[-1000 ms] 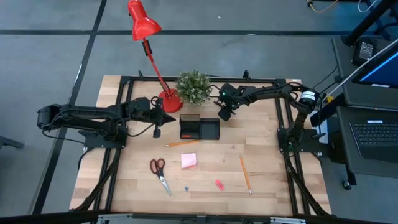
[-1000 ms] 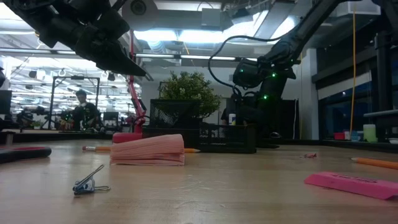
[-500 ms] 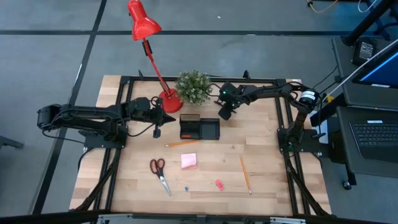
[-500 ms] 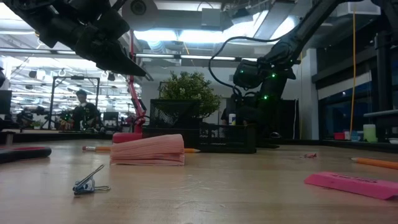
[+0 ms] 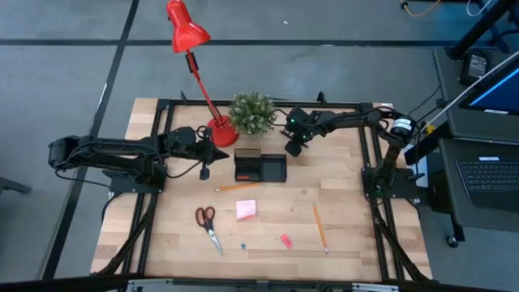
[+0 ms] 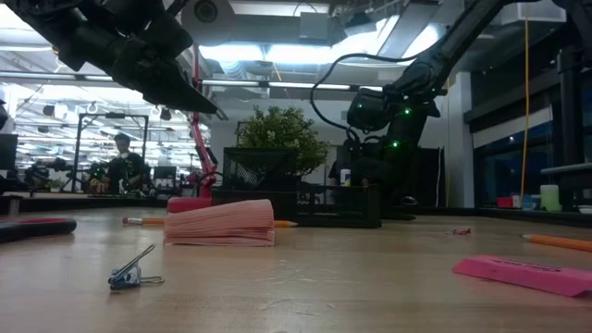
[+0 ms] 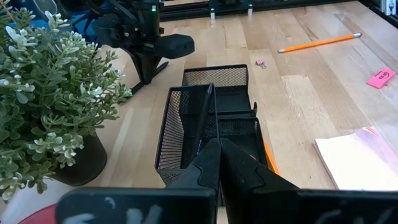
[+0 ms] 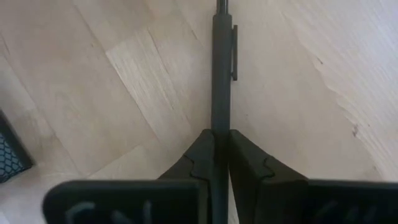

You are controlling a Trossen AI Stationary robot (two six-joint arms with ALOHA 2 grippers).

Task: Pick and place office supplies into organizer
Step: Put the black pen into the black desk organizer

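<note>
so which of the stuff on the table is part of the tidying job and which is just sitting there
Part of the job: organizer, scissors, pink sticky pad, two orange pencils, pink eraser, blue clip, black pen held in the right gripper.

Just sitting there: red desk lamp, potted plant.

Two dark jointed arms, green indicator lights

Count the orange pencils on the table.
2. One pencil lies just in front of the organizer, near the sticky pad. The other pencil lies on the right side, near the front edge. More may be hidden inside the organizer.
</note>
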